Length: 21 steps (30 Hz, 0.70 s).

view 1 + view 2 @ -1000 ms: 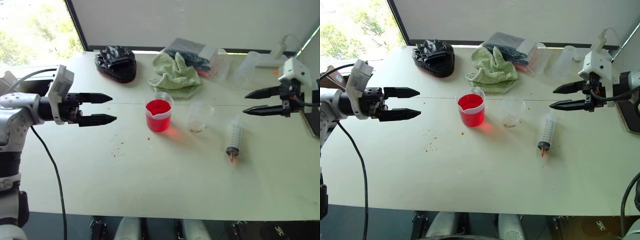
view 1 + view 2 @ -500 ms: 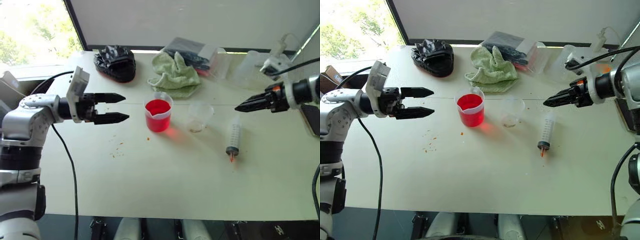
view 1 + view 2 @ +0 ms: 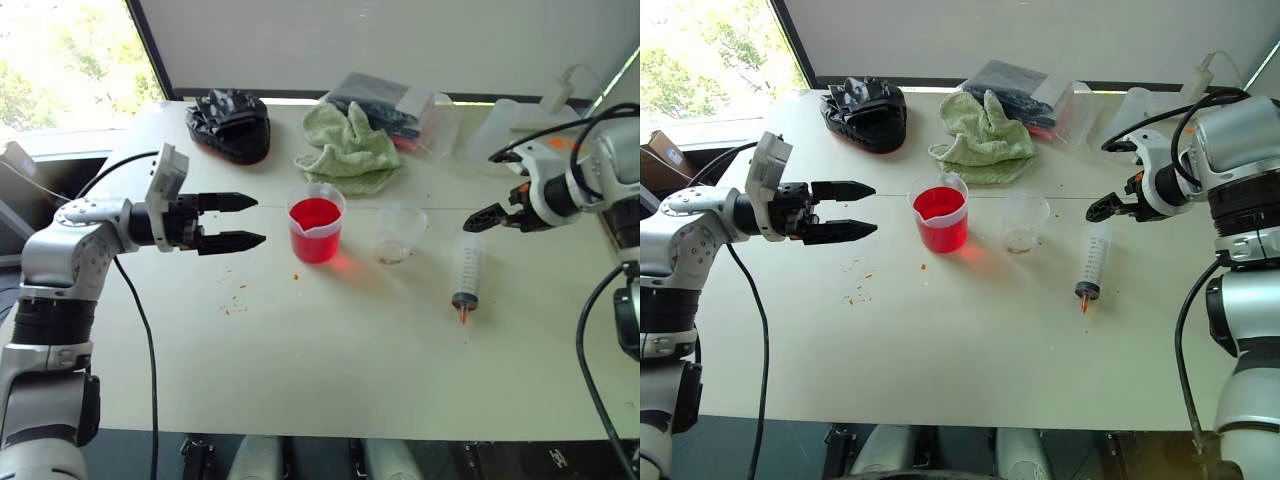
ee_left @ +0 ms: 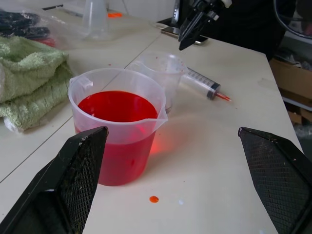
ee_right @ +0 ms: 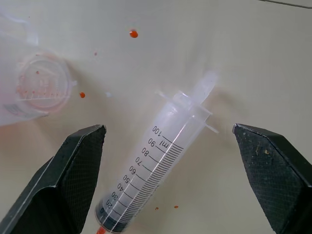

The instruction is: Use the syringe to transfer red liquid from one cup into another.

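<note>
- Right wrist view: the syringe [image 5: 161, 168] is seen lying flat on the table [image 3: 330, 370], between the two fingers of the right gripper [image 5: 170, 180], whose jaws stand wide and hold nothing.
- Seen from the head, the syringe [image 3: 467, 272] lies at about 3 o'clock from the small clear cup [image 3: 398, 233], near it, with the orange nozzle pointed toward 6 o'clock.
- The spouted beaker [image 3: 317, 228] with the red liquid [image 3: 316, 214] stands at 9 o'clock of the small cup, just beside it.
- The left gripper [image 3: 250, 221] is held at 9 o'clock of the beaker, apart from it, jaws wide and empty.
- The syringe is judged to be light, stiff and smooth; being round, it may roll or slip when it is pinched.
- It is best taken across the middle of the fat barrel, not at the thin plunger or the nozzle.
- The thin cup is judged easy to tip over, so care is needed near it.
</note>
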Each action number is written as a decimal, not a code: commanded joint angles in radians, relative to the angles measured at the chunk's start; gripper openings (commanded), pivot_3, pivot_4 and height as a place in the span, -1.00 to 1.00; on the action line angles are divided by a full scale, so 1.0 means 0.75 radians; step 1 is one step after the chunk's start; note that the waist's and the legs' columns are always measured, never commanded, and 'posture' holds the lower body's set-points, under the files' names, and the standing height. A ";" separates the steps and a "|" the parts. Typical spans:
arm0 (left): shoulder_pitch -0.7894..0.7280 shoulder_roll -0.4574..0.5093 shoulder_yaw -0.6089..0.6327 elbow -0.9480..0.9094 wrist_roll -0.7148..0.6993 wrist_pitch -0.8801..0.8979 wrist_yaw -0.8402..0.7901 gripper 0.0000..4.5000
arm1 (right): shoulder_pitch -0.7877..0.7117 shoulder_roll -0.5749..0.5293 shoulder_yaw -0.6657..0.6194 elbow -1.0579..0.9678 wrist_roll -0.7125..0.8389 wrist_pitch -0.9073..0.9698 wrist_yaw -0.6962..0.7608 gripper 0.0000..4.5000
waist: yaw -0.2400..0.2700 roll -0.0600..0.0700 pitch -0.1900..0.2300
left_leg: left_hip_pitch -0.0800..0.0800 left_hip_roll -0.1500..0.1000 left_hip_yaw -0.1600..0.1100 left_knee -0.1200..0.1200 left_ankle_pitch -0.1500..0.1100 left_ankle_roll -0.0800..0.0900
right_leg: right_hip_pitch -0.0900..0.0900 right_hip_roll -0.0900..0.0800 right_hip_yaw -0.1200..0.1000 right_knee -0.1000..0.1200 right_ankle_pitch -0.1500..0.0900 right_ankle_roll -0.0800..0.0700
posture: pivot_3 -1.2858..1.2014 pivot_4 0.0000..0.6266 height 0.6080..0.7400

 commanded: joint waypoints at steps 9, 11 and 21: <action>0.010 0.055 0.068 -0.092 -0.026 -0.001 0.018 1.00 | 0.010 0.052 -0.083 0.175 0.421 0.009 -0.584 0.96 | -0.001 0.000 0.000 | 0.000 0.000 0.000 0.000 0.000 0.000 | 0.000 0.000 0.000 0.001 0.000 0.000 | 0.03 -0.52 0.56; 0.017 0.056 0.073 -0.104 -0.029 0.001 0.028 1.00 | 0.055 0.029 -0.064 0.140 0.590 0.009 -0.701 0.96 | -0.003 0.000 0.000 | -0.001 0.000 0.000 0.000 0.000 0.000 | 0.000 0.000 0.000 0.001 0.000 0.000 | 0.03 -0.52 0.56; 0.038 0.057 0.093 -0.139 -0.035 0.015 0.058 1.00 | 0.133 -0.076 0.011 0.110 1.411 0.009 -1.376 0.96 | -0.003 0.000 0.000 | -0.001 0.001 0.000 0.000 0.000 0.000 | 0.001 0.000 0.000 0.000 0.000 0.000 | 0.03 -0.52 0.56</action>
